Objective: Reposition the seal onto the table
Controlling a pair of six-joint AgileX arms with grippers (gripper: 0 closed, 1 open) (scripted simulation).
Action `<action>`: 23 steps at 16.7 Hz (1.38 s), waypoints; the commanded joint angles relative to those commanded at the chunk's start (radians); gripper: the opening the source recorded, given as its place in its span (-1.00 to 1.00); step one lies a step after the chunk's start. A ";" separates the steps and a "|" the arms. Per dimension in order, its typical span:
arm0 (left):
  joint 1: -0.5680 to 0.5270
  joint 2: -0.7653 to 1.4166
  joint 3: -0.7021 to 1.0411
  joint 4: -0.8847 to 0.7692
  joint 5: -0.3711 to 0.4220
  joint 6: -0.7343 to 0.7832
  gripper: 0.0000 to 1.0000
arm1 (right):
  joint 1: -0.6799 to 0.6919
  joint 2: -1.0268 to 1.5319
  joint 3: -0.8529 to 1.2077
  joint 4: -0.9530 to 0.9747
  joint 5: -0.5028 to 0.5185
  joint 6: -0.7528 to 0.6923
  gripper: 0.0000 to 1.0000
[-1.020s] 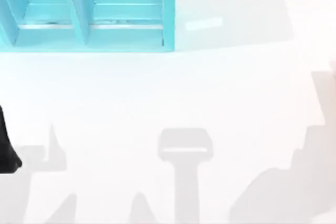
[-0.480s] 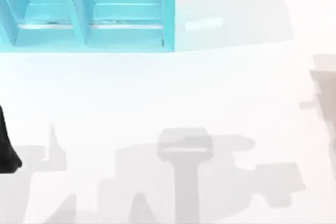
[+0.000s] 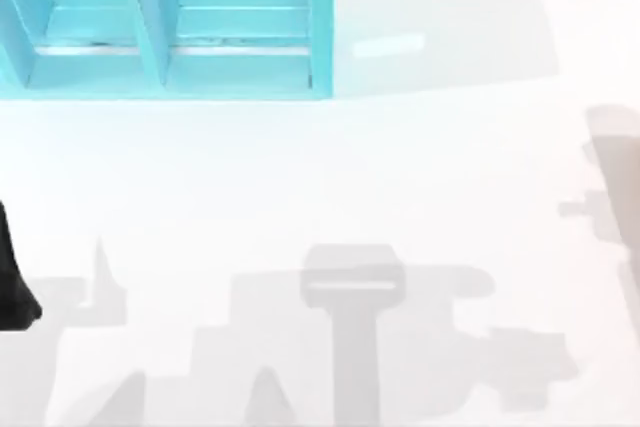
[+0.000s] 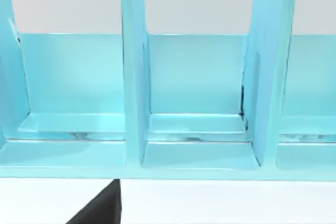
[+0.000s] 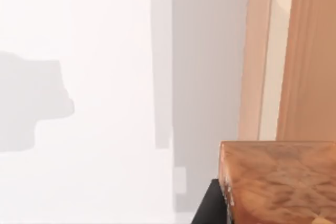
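The seal's orange-amber body [image 5: 278,182] hangs close to the right wrist camera, well above the white table [image 5: 94,145]. A black part of my right gripper [image 5: 211,205] presses against its side, and the seal's red top is hidden. Across the table [image 3: 330,177] in the top view lie grey shadows of the right arm, at the near middle and the right edge. My left gripper [image 3: 12,282] is a dark shape parked at the table's left edge, facing the shelf.
A turquoise shelf unit [image 3: 170,22] with upright dividers stands at the table's back left, and its compartments [image 4: 194,93] hold nothing. A tan band [image 5: 302,51] runs beyond the table's edge in the right wrist view.
The right arm's shadows have spread leftward across the near middle of the table and shifted at the right edge. The left arm has not moved.
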 joint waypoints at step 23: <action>0.000 0.000 0.000 0.000 0.000 0.000 1.00 | 0.504 0.715 0.511 0.204 0.007 0.520 -1.00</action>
